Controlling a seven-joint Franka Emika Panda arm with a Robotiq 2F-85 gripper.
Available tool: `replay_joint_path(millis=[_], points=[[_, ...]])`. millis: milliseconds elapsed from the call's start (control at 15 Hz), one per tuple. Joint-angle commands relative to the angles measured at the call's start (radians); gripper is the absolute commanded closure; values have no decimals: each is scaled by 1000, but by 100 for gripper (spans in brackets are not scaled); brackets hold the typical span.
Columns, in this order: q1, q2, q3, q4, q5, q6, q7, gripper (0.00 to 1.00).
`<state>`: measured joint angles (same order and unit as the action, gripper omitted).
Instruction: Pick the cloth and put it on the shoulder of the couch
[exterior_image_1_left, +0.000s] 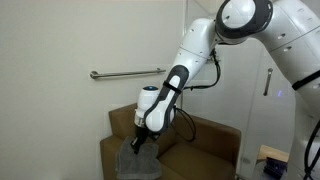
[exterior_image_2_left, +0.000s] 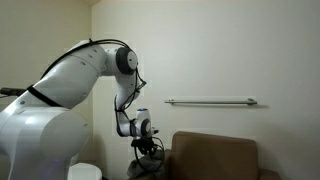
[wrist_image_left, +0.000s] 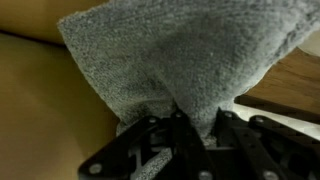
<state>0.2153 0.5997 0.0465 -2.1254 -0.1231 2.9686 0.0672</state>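
The cloth (wrist_image_left: 175, 55) is seen in the wrist view as a soft grey piece of coarse, nubbly weave. It is gathered into folds that narrow toward the gripper (wrist_image_left: 195, 125), and it fills most of the upper picture. Its bunched lower end is pinched between the black fingers (wrist_image_left: 228, 128), which are drawn narrowly together on it. The fabric spreads out beyond the fingertips, toward the far side. Brown upholstery (wrist_image_left: 35, 105) is seen to the left of the cloth.

In an exterior view the cloth (exterior_image_1_left: 136, 162) is shown hanging in a rumpled drape straight below the gripper (exterior_image_1_left: 140, 142). It hangs at the left side of the brown armchair (exterior_image_1_left: 205, 140), over or just against the shoulder of the couch (exterior_image_1_left: 108, 150); whether it rests there cannot be told. A metal grab bar (exterior_image_1_left: 125, 73) is fixed to the wall behind. In an exterior view the gripper (exterior_image_2_left: 148, 152) is lowered just left of the armchair (exterior_image_2_left: 215, 155), and the cloth can be made out below it.
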Motion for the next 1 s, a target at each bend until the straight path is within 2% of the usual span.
replay_joint_path(millis=[0, 467, 933], points=[[21, -1, -27, -7, 7, 4, 9, 45], [42, -4, -55, -13, 2, 4, 14, 2], [53, -11, -68, -20, 0, 6, 15, 0]])
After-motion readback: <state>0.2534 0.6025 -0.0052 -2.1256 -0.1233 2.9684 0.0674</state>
